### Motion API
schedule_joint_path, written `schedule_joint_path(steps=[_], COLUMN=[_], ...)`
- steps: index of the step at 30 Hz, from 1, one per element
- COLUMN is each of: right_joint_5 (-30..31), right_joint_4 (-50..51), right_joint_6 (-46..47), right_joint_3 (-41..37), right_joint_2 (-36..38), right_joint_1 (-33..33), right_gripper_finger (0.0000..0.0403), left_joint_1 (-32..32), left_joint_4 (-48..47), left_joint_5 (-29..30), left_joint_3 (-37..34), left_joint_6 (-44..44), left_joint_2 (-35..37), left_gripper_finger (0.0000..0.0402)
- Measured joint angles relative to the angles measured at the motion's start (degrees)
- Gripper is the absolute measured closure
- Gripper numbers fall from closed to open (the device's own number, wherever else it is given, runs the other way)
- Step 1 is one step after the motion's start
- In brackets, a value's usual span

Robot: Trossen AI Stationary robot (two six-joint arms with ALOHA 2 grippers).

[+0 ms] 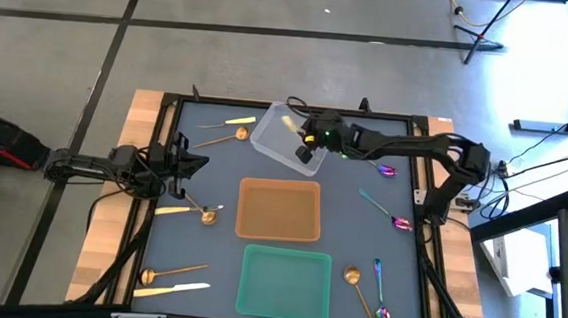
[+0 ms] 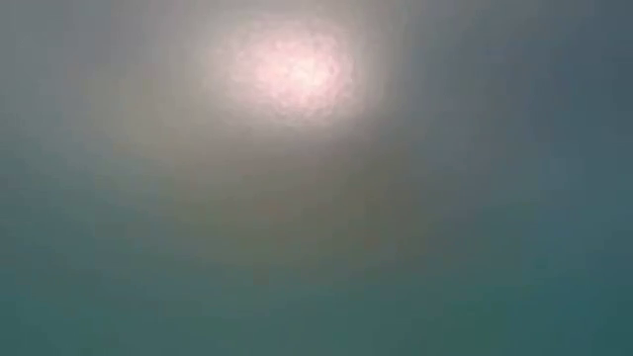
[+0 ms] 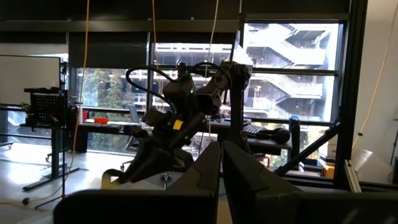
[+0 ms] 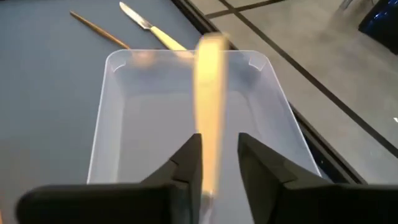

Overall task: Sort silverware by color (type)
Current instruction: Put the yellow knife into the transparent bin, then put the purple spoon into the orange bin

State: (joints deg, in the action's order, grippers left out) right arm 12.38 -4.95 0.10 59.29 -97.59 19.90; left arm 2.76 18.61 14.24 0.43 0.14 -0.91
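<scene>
My right gripper (image 4: 219, 155) hangs over the clear bin (image 1: 277, 139), its fingers a little apart. A pale yellow knife (image 4: 210, 93) stands between them, blurred, its far end over the bin's floor. My left gripper (image 3: 221, 180) waits shut and empty above the table's left side (image 1: 186, 162). More silverware lies flat on the mat: yellow knives (image 1: 226, 123) (image 1: 175, 210) (image 1: 173, 290), copper spoons (image 1: 220, 140) (image 1: 171, 271) (image 1: 360, 293), and rainbow spoons (image 1: 386, 171) (image 1: 388, 214) (image 1: 381, 301). The low view shows only haze. My right gripper has the knife's near end (image 4: 208, 168) lying along one finger (image 4: 189, 162), with a gap showing toward the other finger. The fingers slant down from the table's right side and run along the knife. Whether they still touch it, I cannot tell.
An orange bin (image 1: 278, 209) sits at the table's middle and a green bin (image 1: 283, 282) nearer the front edge. A black frame (image 1: 172, 106) rims the mat. Beside the clear bin lie a knife (image 4: 149, 28) and a thin spoon handle (image 4: 99, 28).
</scene>
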Motion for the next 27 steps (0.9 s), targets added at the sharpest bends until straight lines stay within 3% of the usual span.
schedule_joint_path(steps=[4, 10, 19, 27], right_joint_5=[-0.02, -0.42, 4.56, 6.37], right_joint_4=[-1.57, 6.77, 32.04, 56.70], right_joint_6=[0.04, -0.59, 0.99, 13.20], right_joint_3=[0.02, 0.06, 0.09, 0.07], right_joint_2=[0.17, 7.90, 24.65, 28.30], right_joint_1=[-0.06, -4.08, -15.44, -17.03], right_gripper_finger=[0.0263, 0.0232, 0.0230, 0.0230], left_joint_1=[-0.01, -0.01, -0.01, -0.01], left_joint_4=[0.77, 1.68, 2.71, 2.56], left_joint_5=[0.24, 0.24, 1.32, 1.34], left_joint_3=[0.00, 0.00, 0.00, 0.00], left_joint_6=[-0.93, -0.62, 1.72, 1.66], left_joint_2=[0.00, -0.24, -0.28, -0.28], left_gripper_finger=[0.0390, 0.0390, 0.0390, 0.0390])
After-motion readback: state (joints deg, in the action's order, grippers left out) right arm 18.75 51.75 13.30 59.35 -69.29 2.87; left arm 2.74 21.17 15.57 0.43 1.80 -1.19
